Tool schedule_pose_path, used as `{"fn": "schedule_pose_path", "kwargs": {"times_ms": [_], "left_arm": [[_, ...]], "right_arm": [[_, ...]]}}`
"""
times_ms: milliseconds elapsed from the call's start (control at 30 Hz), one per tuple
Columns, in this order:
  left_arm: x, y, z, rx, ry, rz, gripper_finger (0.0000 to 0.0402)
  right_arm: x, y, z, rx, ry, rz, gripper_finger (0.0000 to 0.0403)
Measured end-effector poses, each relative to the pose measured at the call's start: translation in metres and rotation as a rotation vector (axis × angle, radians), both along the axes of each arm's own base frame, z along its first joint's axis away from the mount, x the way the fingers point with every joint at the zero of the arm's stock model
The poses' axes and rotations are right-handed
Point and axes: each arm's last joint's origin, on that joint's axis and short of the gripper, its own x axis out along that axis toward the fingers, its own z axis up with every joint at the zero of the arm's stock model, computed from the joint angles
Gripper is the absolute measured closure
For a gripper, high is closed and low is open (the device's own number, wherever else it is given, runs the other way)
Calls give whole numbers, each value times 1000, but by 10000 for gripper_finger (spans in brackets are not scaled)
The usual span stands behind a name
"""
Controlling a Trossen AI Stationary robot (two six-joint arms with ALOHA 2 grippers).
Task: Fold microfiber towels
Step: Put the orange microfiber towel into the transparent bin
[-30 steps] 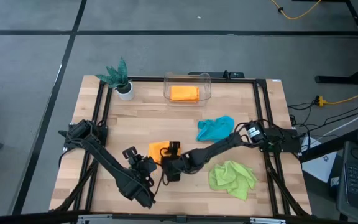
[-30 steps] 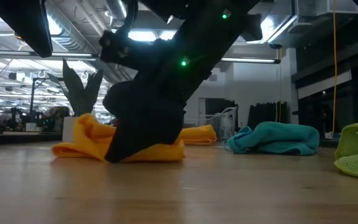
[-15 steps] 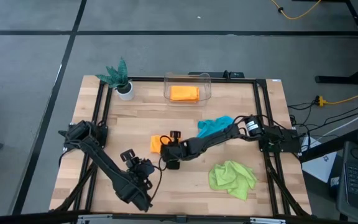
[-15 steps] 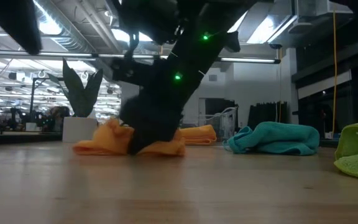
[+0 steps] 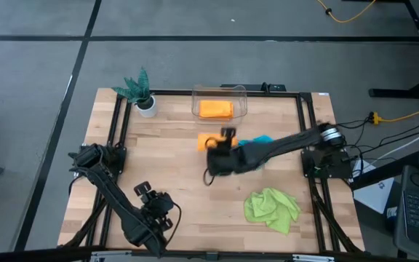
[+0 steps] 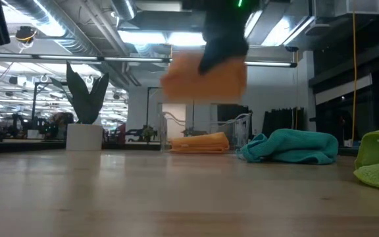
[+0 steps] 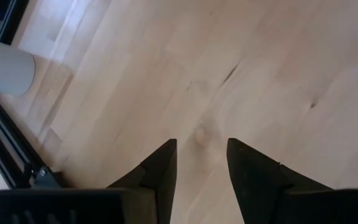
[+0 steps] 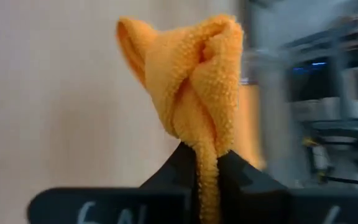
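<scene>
Wooden surface [image 5: 158,160] carries a clear bin [image 5: 220,102] at its far edge. Just before this bin, the right end effector [image 5: 220,140] pinches a bunched orange towel [image 8: 191,87], lifted, probably for placing into it; next, lower and release. The left end effector [image 7: 201,165] waits spread, well apart.

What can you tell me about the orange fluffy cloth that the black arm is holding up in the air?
The orange microfibre cloth looks soft and nubbly, bunched into folds rather than flat. The right gripper is shut on its lower edge, fingers pinching it from both sides. In the low view the cloth hangs clear above the wooden table, touching nothing else. From above it shows near the table's middle, in front of the clear plastic bin.
</scene>
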Motion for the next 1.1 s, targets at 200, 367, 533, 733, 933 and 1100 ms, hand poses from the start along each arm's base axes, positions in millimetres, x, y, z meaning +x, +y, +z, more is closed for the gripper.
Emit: {"fn": "schedule_pose_path", "kwargs": {"times_ms": [200, 367, 533, 733, 933, 1100], "left_arm": [[1, 1, 0, 4, 0, -4, 269], [3, 2, 0, 14, 1, -14, 269], [3, 3, 0, 20, 2, -20, 269], [4, 3, 0, 26, -1, -25, 269], [4, 3, 0, 26, 1, -28, 269], [4, 3, 0, 26, 1, -27, 269]], "right_arm": [[-21, -49, 57, -93, -39, -18, 378], [-11, -110, 61, 32, -39, 127, 378], [5, -179, 36, 95, -85, 101, 378], [9, -229, -7, 170, -29, 34, 378], [14, -245, -38, 172, 19, -39, 378], [18, -247, -51, 176, 29, -69, 348]]}}
